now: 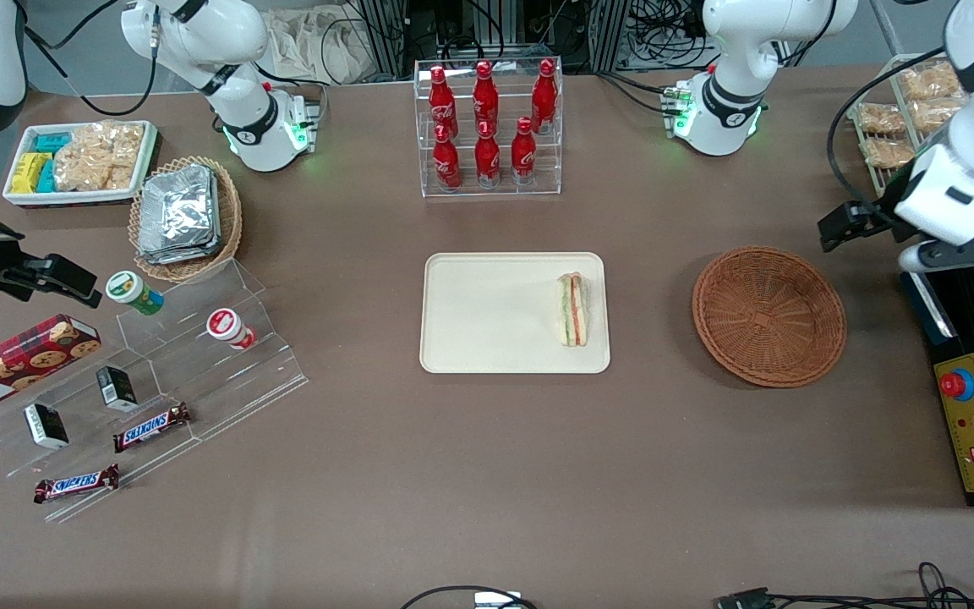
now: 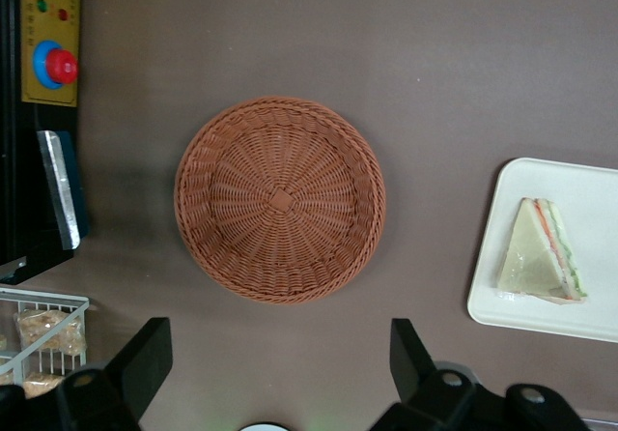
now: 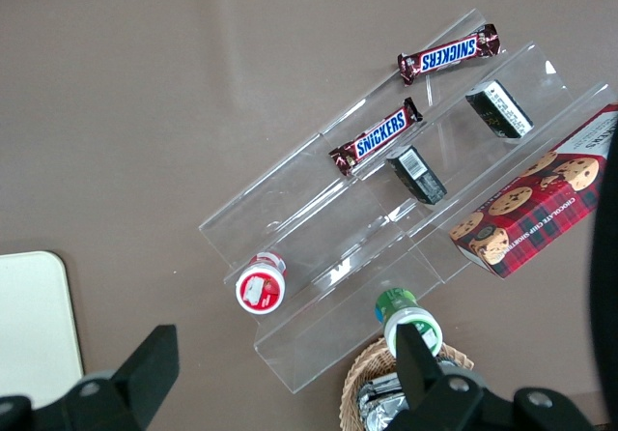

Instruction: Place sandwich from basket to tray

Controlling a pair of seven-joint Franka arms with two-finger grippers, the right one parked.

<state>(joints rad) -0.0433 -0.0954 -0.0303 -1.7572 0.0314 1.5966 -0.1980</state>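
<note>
Front view shows the small triangular clear-wrapped sandwich [image 1: 573,309] with green, orange and red filling already lying on the flat cream rectangular plastic tray [image 1: 487,338], near the tray edge that faces the round reddish-brown woven wicker basket [image 1: 768,315], which holds nothing. I'd judge the placing done and the step in hand a retreat; the next move calls only for lifting clear without brushing the basket. Over by the working arm's end of the table, the left arm's gripper [image 2: 280,359] hangs above the table just beside the basket, fingers [image 2: 145,354] spread wide, gripping and touching nothing.
</note>
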